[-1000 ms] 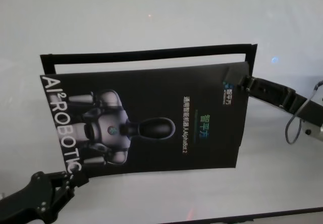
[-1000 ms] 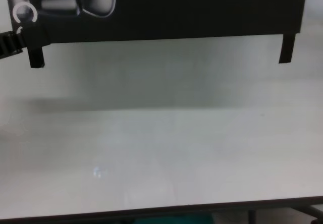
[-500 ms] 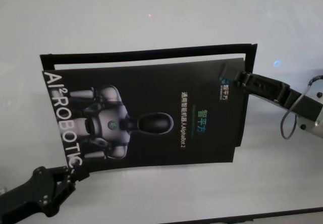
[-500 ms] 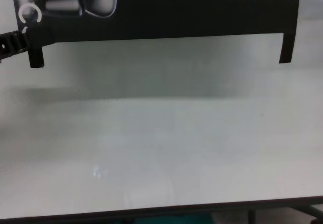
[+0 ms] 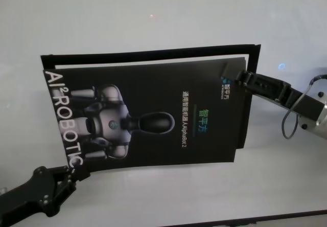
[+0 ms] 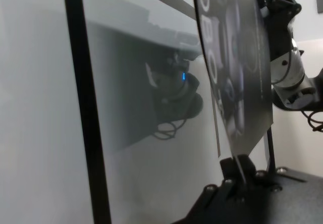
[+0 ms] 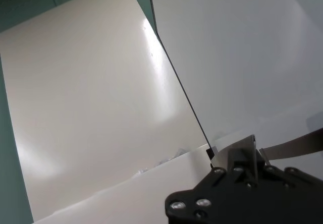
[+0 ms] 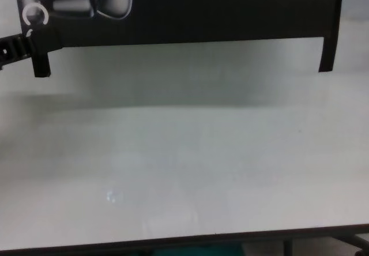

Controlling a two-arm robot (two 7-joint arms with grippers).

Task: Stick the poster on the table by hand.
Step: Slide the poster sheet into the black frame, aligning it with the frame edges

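The poster (image 5: 153, 117) hangs above the worktop (image 5: 153, 12). The left gripper (image 5: 69, 173) pinches its near-left corner; the right gripper (image 5: 236, 77) pinches its far-right corner.

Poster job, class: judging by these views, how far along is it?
Done: both grippers grip the poster, the left gripper at its near-left corner, the right gripper at its far-right corner. In hand: the sheet hangs above the table, shadow beneath. Left: lowering and sticking it.
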